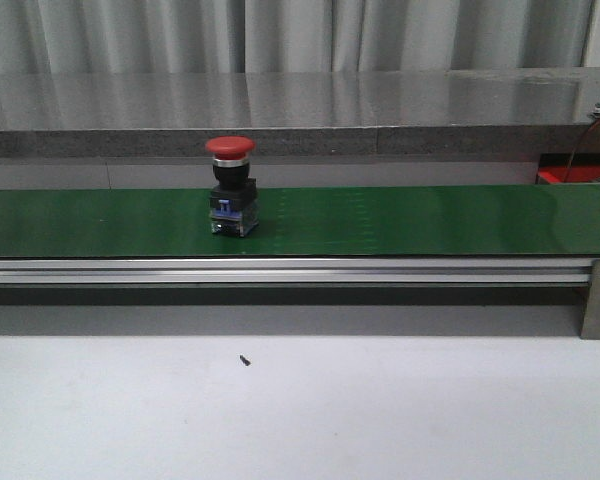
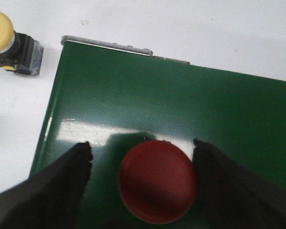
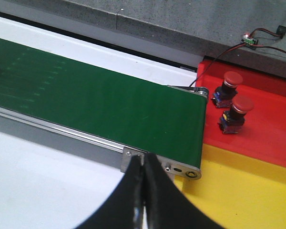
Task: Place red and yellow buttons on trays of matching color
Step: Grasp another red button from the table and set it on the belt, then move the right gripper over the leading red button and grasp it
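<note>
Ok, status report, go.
Left gripper open, fingers either side of a red button on the green belt. Right gripper shut, empty. Two red buttons already on the red tray. Nothing blocking.

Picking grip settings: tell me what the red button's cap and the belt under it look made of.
Red button cap: looks like smooth matte plastic, evenly coloured with a soft sheen. Green belt: seems rubbery or PVC, semi-glossy; it shows a bright glare patch and faint fine texture. Neither material is certain from looks alone.
</note>
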